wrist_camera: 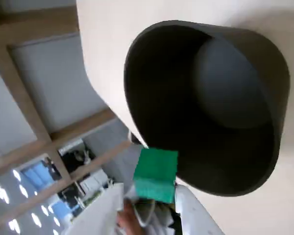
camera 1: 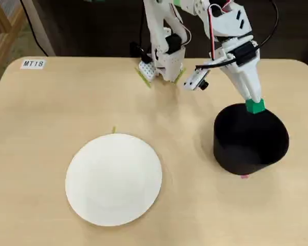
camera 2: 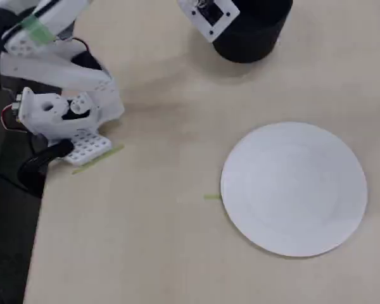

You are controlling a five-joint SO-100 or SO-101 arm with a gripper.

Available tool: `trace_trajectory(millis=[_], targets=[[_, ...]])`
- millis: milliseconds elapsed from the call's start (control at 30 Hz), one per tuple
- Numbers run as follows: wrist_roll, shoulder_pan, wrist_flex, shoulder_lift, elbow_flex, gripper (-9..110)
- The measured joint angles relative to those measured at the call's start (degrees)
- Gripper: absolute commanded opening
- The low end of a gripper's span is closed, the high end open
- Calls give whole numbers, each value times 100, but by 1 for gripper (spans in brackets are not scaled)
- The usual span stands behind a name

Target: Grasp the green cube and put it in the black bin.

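I have the table in front of me, pale wood, with the arm's base at its far edge in a fixed view. The biggest thing on it is a white plate, well off to the side of the jaws and empty; I judge it plays no part in this step.

Directly below the jaws sits the black bin, a round, dark tub with a plain wall. In the wrist view its mouth fills most of the frame ahead of the jaws, and I see nothing inside it: bare dark floor and wall only. In another fixed view the bin is partly hidden behind the wrist.

The jaws are pinching the green cube, which sits between the fingertips, lifted off the table. In the fixed view it hangs at the bin's far rim; in the wrist view the cube lies over the near edge of the rim rather than over the middle of the opening.

I judge the step in hand to be the carry to the bin, nearly finished, with the drop not yet made. The next move, as I read it, calls for nudging the jaws a little further over the opening so the cube clears the rim, then spreading them to let it fall in.
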Motion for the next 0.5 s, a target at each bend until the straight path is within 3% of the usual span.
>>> trace_trajectory(millis=[133,200,333,500], targets=[[-35,0,-246,0,264,37],[-35,0,-387,0,334,29],[158,62,-659,0,413,1],[97,993,-712,0,492,0]])
